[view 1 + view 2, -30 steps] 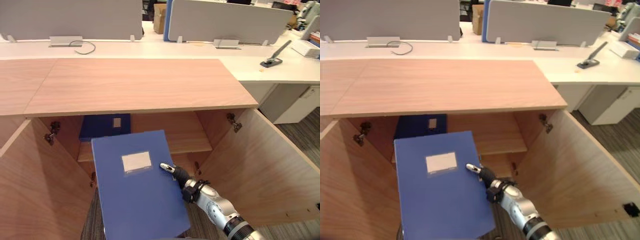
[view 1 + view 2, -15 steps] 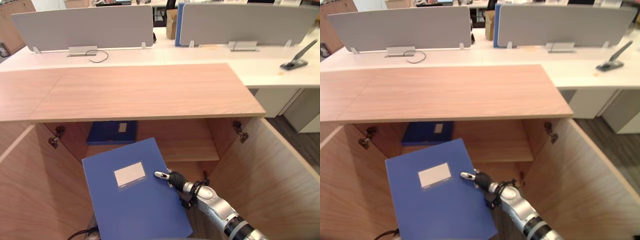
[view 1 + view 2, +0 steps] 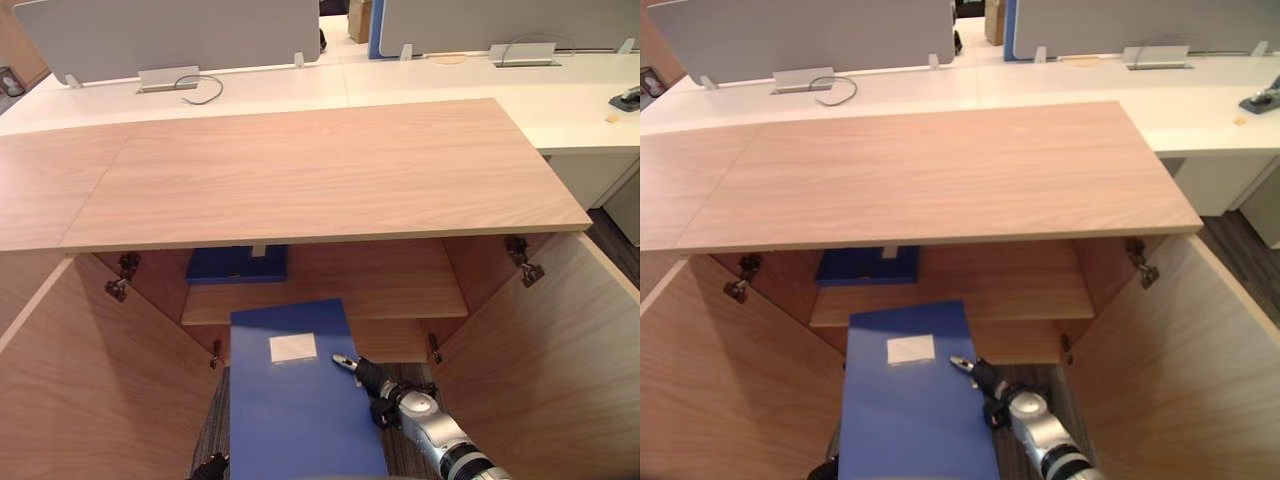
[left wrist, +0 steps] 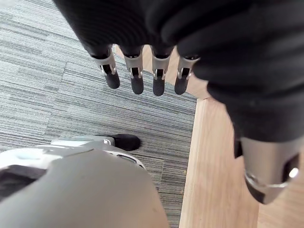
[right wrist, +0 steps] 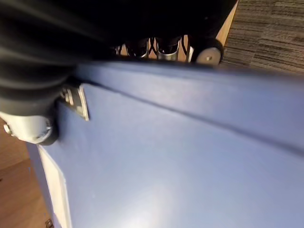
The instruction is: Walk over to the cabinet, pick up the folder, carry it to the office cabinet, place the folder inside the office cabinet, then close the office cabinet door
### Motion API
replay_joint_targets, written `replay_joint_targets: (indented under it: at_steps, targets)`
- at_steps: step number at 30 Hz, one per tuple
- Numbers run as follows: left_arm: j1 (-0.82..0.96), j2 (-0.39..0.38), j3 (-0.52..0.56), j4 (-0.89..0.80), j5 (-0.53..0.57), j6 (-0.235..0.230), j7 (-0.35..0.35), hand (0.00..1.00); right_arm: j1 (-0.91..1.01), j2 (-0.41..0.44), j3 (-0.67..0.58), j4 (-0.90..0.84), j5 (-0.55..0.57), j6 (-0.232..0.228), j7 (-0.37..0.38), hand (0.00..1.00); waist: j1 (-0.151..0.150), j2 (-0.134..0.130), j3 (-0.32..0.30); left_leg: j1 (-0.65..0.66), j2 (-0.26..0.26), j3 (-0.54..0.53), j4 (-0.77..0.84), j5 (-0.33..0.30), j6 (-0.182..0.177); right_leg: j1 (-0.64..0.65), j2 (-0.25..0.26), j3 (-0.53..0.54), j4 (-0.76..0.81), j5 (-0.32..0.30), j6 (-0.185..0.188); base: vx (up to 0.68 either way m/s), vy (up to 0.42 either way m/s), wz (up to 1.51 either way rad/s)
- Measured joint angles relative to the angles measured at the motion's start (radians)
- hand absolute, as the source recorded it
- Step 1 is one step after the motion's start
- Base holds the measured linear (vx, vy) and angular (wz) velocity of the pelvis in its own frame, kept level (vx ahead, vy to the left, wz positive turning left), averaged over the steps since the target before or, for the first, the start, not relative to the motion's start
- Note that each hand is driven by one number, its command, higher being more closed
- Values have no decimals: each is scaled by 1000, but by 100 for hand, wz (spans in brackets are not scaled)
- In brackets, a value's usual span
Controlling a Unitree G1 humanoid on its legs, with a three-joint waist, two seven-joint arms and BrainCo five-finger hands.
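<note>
A blue folder (image 3: pixel 300 400) with a white label is held flat in front of the open wooden cabinet (image 3: pixel 320 170), its far end just below the inner shelf (image 3: pixel 380 290). My right hand (image 3: pixel 385 385) is shut on its right edge. The thumb (image 5: pixel 28 123) lies on the cover and the fingers (image 5: pixel 161 47) curl under the far side. My left hand (image 4: pixel 137 80) hangs open above the grey carpet (image 4: pixel 57 95), beside a wooden door edge (image 4: pixel 213 166), with its fingers straight and nothing in it.
A second blue folder (image 3: pixel 238 265) lies on the shelf at the back left. Both cabinet doors stand wide open: the left door (image 3: pixel 90 380) and the right door (image 3: pixel 560 350). White desks with grey screens (image 3: pixel 170 35) run behind the cabinet.
The view has shifted nearer to the cabinet. The folder has turned from slanted to square with the opening, and its far end sits closer to the shelf. My right hand keeps its hold.
</note>
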Motion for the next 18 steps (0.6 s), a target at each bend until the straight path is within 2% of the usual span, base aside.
replay_joint_targets:
  at_steps: [3,6,9,10,12,13,15,16,18]
  targets:
    - [0,0,-2,-3,-1,-1,6,0,0,21,-59,44,12,0,-26,100,-1,1,-1,0,4,2,0,0,-1,0,4,3,-2,0,-1,-5,-16,-2]
    - [-4,0,-1,-4,0,0,30,0,-4,36,-122,83,67,-3,-98,100,-1,1,-1,1,3,7,0,-2,-3,-2,3,10,-3,0,-1,-2,6,-5]
    - [-7,-3,14,-4,0,0,65,0,-15,66,-279,99,180,-6,-177,100,-1,0,0,1,2,11,0,-3,-4,-3,2,12,-4,0,0,1,9,-4]
    - [-7,-10,37,-5,-1,0,83,0,-39,90,-373,99,291,-31,-236,100,0,0,0,1,2,14,0,-4,-4,-4,2,15,-5,0,0,0,5,-4]
    - [-6,-16,58,-5,-5,0,94,0,-79,112,-474,99,385,-68,-280,100,0,1,0,1,3,18,0,-5,-5,-4,1,16,-7,0,0,2,5,-4]
    - [-6,-24,79,-5,-7,0,109,0,-129,116,-546,99,481,-109,-325,100,1,1,0,1,2,20,0,-6,-4,-4,1,17,-8,1,0,6,6,-3]
    - [-4,-30,93,-10,-10,2,119,0,-186,116,-609,98,579,-154,-366,100,3,1,0,1,2,24,0,-7,-5,-4,0,18,-10,1,0,0,0,0]
    - [-1,-34,98,-19,-12,3,128,0,-227,115,-638,94,655,-201,-405,100,5,1,0,1,2,27,0,-7,-5,-3,0,18,-12,1,-1,0,0,0]
    - [-1,-39,113,-21,-12,3,136,0,-266,127,-662,88,708,-222,-447,100,10,1,0,1,1,27,0,-8,-5,-2,0,17,-15,1,-1,0,0,0]
